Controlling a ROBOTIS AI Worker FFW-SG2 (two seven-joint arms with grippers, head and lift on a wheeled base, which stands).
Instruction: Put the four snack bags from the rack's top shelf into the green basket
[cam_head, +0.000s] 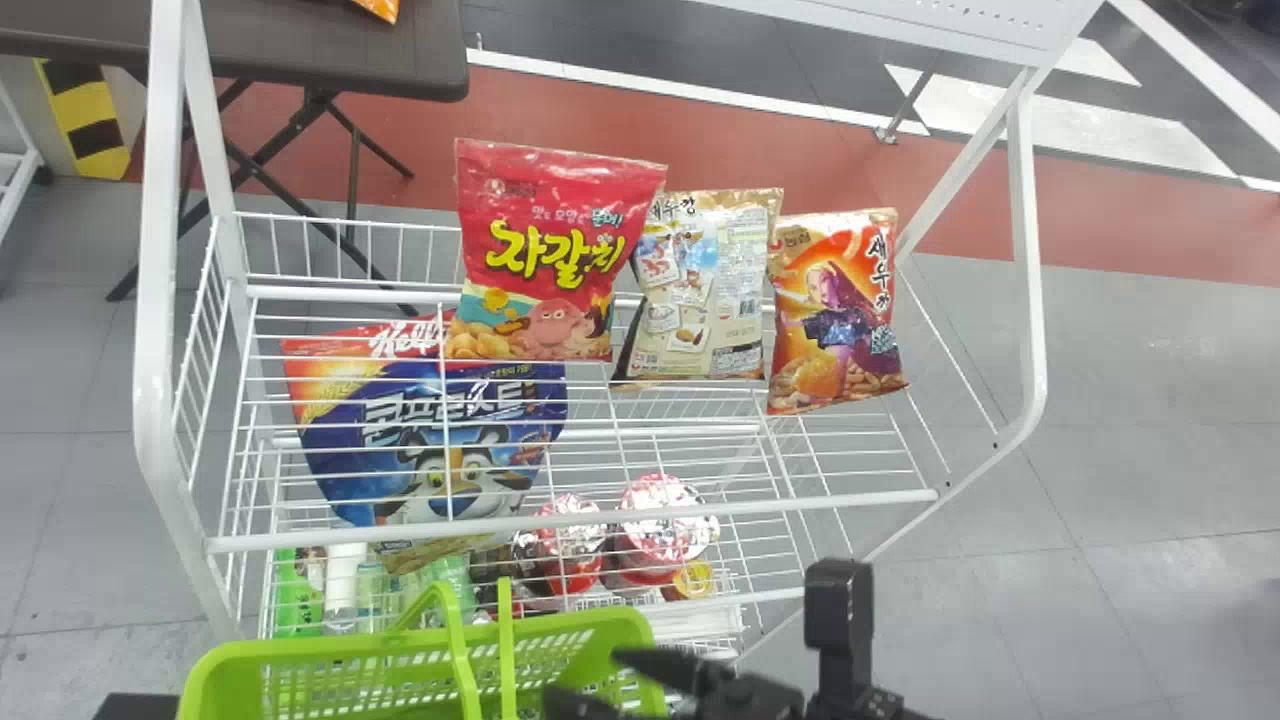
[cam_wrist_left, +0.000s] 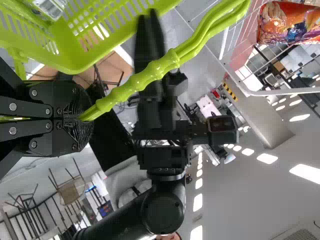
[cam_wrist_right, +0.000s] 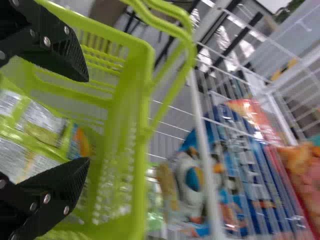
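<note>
Three snack bags stand on the rack's top shelf in the head view: a red one (cam_head: 555, 250), a beige one (cam_head: 705, 290) and an orange one (cam_head: 838, 310). The green basket (cam_head: 560, 640) is at the bottom edge, in front of the rack. Over its right part is my right gripper (cam_head: 585, 678); in the right wrist view this gripper (cam_wrist_right: 88, 120) is open, its fingers apart over the basket (cam_wrist_right: 120, 115). Green-and-silver packages (cam_wrist_right: 42, 125) lie inside. In the left wrist view my left gripper (cam_wrist_left: 80, 117) is shut on the basket's handle (cam_wrist_left: 160, 65).
Below the top shelf are a blue cereal bag (cam_head: 430, 430), red-lidded cups (cam_head: 660, 530) and bottles (cam_head: 342, 585). White posts (cam_head: 155, 300) and the shelf's front rail (cam_head: 600, 522) frame the rack. A dark table (cam_head: 330, 50) stands behind at the left.
</note>
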